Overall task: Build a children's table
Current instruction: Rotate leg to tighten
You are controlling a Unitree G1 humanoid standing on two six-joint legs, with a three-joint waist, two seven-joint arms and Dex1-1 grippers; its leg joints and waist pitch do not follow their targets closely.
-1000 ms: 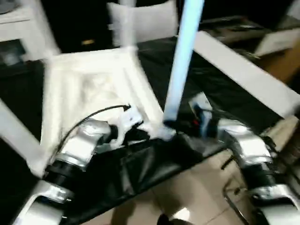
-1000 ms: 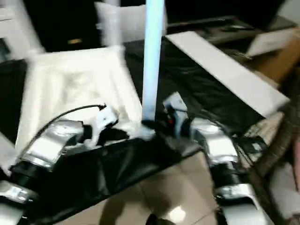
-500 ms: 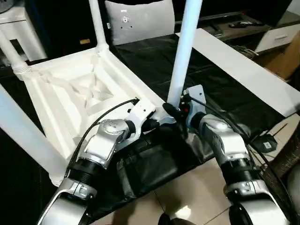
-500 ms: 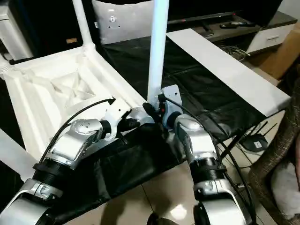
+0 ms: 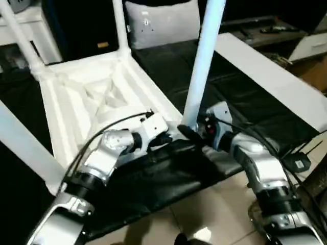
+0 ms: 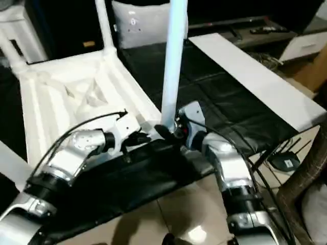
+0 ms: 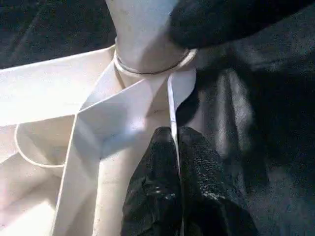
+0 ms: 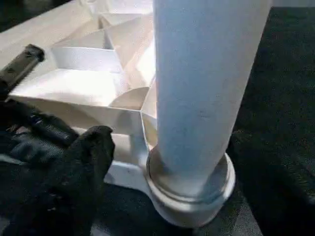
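Inverted white plastic rectangular tabletop (image 5: 92,97), ribbed underside up, lying on the large black-covered work table (image 5: 240,102).

Legs, counted: four long tapered white tube legs rising from the corner sockets.
- near-right leg (image 5: 202,61), upright, seated by its threaded collar (image 8: 189,189) in the round corner socket (image 7: 147,64) at the work table's near edge;
- far-right leg (image 5: 121,25), upright at the far corner;
- far-left leg (image 5: 20,38), leaning in picture;
- near-left leg (image 5: 23,148), crossing the lower left of the head views.

Left gripper (image 5: 166,139): two black fingers (image 7: 152,191) closed together over the thin wall of the tabletop's rim beside the near-right socket (wall edge running between the two pads in the left wrist view).

Right gripper (image 5: 190,133): at the base of the near-right leg, one black finger (image 8: 81,162) beside the socket, another against the collar in the left wrist view (image 7: 226,19); amount of opening and any hold on the leg not to be told.

Two silver forearms, a black cable (image 5: 110,125) looping over the left one.

Surroundings: one long white panel (image 5: 271,76) lying along the right side of the work table; one pale grey cushion (image 5: 161,20) standing at the far edge, bearing a small mark (too blurred to read); one brown cardboard box (image 5: 311,71) at far right. No legible writing or brand anywhere.
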